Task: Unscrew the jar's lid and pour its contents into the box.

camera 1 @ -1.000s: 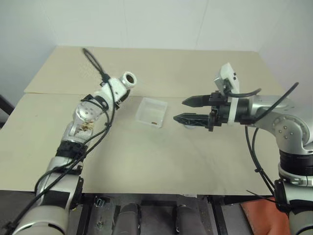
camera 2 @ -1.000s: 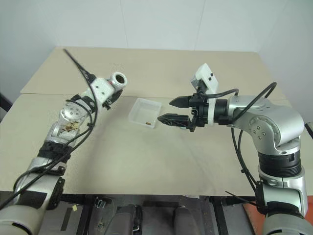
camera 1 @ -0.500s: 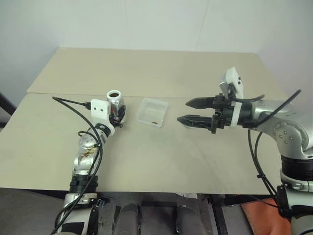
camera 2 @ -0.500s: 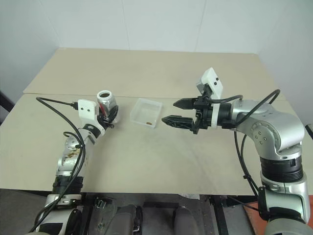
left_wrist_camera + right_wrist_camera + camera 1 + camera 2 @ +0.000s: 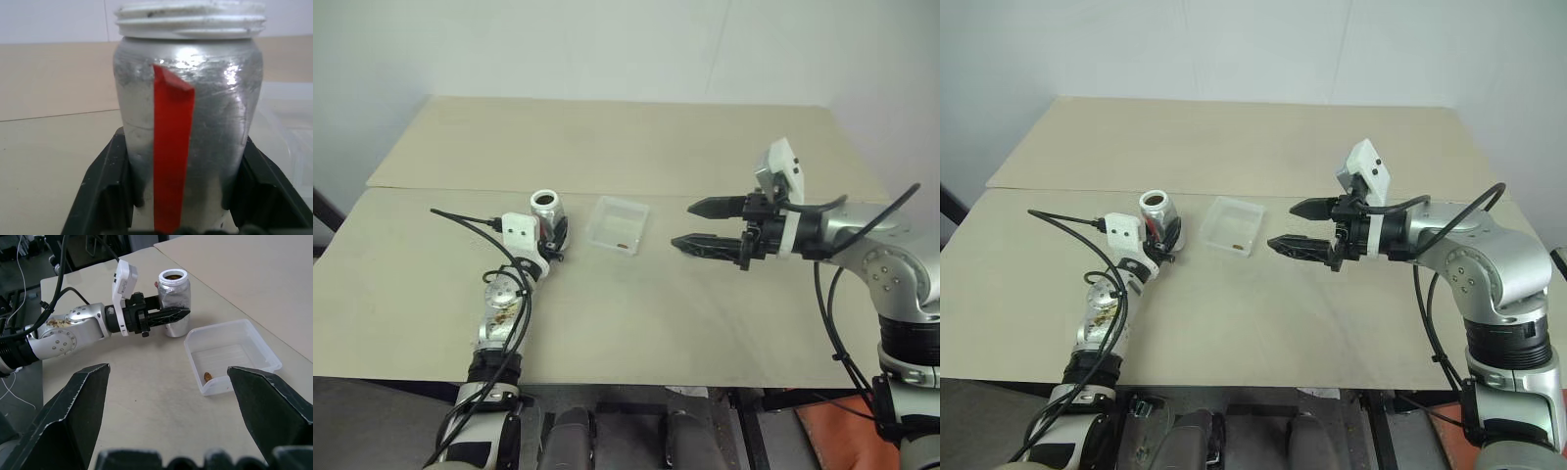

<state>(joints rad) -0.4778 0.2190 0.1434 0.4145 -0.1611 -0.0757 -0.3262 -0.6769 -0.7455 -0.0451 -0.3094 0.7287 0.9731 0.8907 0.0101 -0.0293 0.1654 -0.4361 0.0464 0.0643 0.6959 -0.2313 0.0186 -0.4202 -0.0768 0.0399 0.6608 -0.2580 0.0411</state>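
Claw on your left point(image 5: 551, 238) has brought the jar point(image 5: 547, 210) down upright onto the worktop point(image 5: 636, 313), left of the box point(image 5: 617, 224), fingers still flanking it. Contents point(image 5: 208, 376) lie inside, pour done. Right claw point(image 5: 700, 225) hangs wide apart.

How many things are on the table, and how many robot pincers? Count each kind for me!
Jars: 1, the jar, open-topped, no lid on
Clear boxes: 1, the box
Brown bits in the box: 1, the contents
Pincers: 2, left pincer, right pincer
Total: 5
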